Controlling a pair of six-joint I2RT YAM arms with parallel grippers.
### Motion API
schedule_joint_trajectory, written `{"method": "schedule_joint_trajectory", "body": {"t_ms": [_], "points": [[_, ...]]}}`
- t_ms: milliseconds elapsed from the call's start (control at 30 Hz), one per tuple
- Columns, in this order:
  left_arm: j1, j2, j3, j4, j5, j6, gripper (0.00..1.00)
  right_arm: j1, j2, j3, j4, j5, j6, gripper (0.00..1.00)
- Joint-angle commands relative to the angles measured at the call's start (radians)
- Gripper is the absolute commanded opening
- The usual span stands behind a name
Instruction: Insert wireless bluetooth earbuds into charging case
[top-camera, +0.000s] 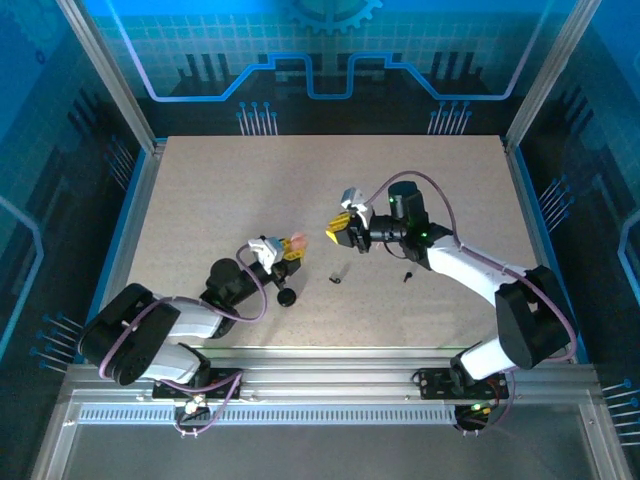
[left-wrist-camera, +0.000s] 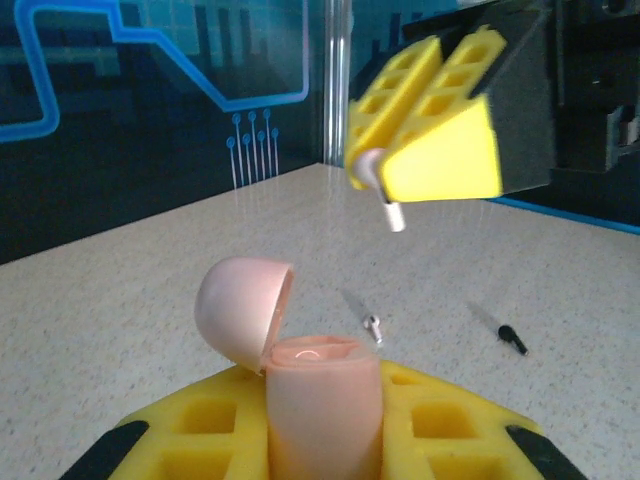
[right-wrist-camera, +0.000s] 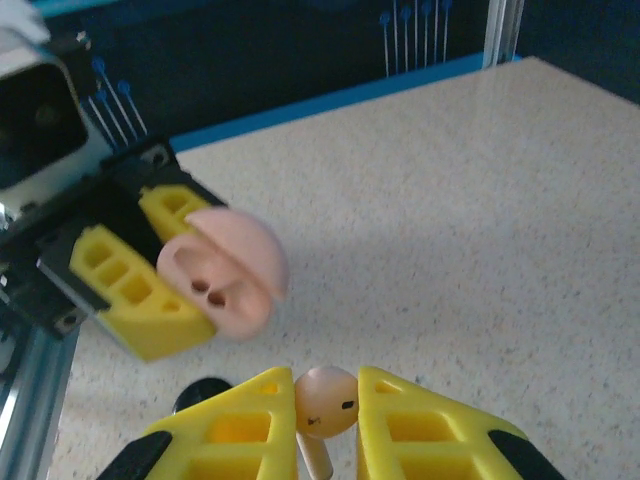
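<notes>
A: Entry: type of place?
B: Robotics lab, enclosed test cell. Evidence: aluminium frame posts (top-camera: 108, 70); blue circuit-pattern backdrop panels (top-camera: 330, 60) on three sides.
A: Fittings?
B: One speckled beige tabletop (top-camera: 200, 190); left arm (top-camera: 190, 322) and right arm (top-camera: 465, 268), bolted to a slotted metal rail (top-camera: 330, 385) at the near edge.

pink case (left-wrist-camera: 322, 425) looks smooth, glossy plastic; pink earbud (right-wrist-camera: 326, 400) has the same sheen. yellow pads (left-wrist-camera: 445, 420) on the left gripper (left-wrist-camera: 320, 385): matt moulded plastic. counter (top-camera: 250, 190) speckled, matt, finely grainy. frame rail (top-camera: 330, 382) brushed metal.
</notes>
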Motion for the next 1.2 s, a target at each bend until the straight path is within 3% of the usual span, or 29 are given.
{"method": "schedule_joint_trajectory", "body": {"t_ms": [0,333,767,1167], "points": [[-0.015,0.004,0.033,0.075,0.004,0.003,0.07,0.013,-0.039,-0.008,0.151,0.015,0.14,0.17],[-0.035,0.034,0.056,0.076,-0.02,0.008,0.07,0.102,-0.025,-0.069,0.361,0.14,0.348,0.17],[-0.045,-0.011,0.066,0.076,-0.049,0.002,0.07,0.197,-0.047,-0.109,0.466,0.283,0.492,0.18],[-0.05,-0.042,0.07,0.076,-0.062,-0.004,0.07,0.238,-0.037,-0.137,0.516,0.335,0.574,0.18]]}}
